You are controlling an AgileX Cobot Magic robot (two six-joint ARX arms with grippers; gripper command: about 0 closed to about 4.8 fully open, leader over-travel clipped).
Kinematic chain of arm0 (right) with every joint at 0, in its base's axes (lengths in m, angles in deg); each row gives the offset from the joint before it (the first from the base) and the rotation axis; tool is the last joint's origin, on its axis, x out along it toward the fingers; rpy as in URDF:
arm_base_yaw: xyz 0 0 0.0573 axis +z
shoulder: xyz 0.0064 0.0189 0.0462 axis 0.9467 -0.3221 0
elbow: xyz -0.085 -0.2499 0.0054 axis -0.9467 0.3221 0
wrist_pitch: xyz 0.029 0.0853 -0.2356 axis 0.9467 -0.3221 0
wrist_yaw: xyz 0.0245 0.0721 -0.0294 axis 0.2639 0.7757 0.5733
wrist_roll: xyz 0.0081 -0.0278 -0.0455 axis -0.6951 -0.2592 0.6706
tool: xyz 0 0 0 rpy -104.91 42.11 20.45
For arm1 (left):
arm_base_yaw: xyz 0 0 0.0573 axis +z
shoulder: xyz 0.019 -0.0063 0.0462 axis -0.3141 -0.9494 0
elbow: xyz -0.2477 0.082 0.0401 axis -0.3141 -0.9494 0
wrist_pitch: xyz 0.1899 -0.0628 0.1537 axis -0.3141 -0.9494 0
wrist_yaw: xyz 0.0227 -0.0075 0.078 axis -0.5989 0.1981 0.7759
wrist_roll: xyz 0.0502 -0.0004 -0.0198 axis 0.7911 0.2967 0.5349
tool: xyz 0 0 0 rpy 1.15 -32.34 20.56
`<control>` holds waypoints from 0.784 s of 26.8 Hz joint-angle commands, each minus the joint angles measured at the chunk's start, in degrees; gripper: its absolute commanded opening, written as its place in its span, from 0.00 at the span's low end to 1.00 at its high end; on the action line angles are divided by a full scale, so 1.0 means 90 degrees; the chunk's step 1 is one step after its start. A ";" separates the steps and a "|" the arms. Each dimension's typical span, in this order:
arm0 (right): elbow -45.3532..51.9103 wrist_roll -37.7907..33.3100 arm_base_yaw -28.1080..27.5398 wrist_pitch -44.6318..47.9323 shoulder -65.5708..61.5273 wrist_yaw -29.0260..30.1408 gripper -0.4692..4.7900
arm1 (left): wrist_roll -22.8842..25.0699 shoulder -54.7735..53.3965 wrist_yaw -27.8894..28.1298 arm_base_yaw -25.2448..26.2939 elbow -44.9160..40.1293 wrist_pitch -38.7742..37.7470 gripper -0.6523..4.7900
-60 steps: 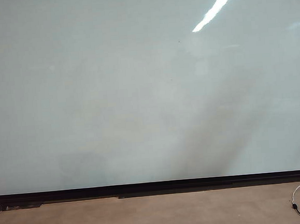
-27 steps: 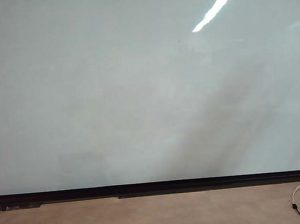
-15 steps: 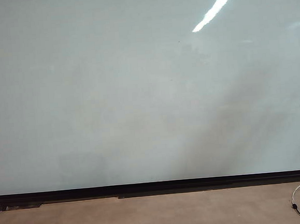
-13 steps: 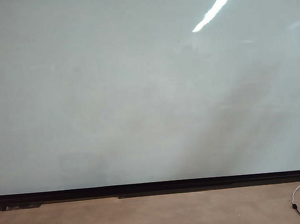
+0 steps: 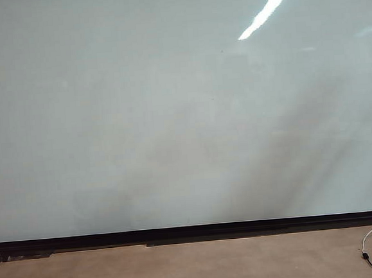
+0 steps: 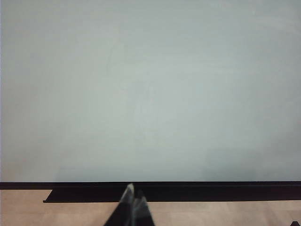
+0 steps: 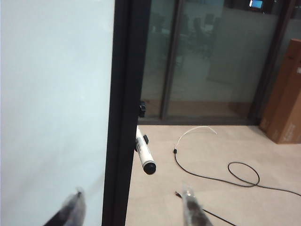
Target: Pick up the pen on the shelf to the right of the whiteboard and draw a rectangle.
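Whiteboard (image 5: 171, 114) blank across the exterior view; no rectangle drawn yet, no arm visible there. Pen (image 7: 144, 154) found in the right wrist view, clipped to a small holder on the black right-hand frame edge (image 7: 123, 113) of the board, white barrel jutting out from the frame, dark end cap facing the camera. Right gripper (image 7: 131, 207) short of the pen and apart from it, fingers part open, nothing held. Left gripper (image 6: 133, 212) low before the board's bottom edge, fingertips pressed together, nothing between them. Pen judged light, rigid and smooth-barrelled, liable to slip or twist in a loose pinch; best taken across the mid-barrel, clear of the clip and the cap. Loose cable (image 7: 221, 172) on the floor (image 7: 225, 146) beyond, well apart from the pen.
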 commanded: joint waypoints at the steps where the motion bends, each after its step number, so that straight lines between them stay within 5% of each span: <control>1: -0.0036 -0.0017 -0.0005 0.0469 -0.0267 0.0063 0.61 | 0.0027 -0.0002 0.0000 0.0000 0.0019 0.0041 0.11; 21: -0.1078 0.0027 -0.0187 0.1865 -0.3177 0.1037 0.68 | 0.0027 -0.0002 -0.0002 0.0000 0.0019 0.0041 0.11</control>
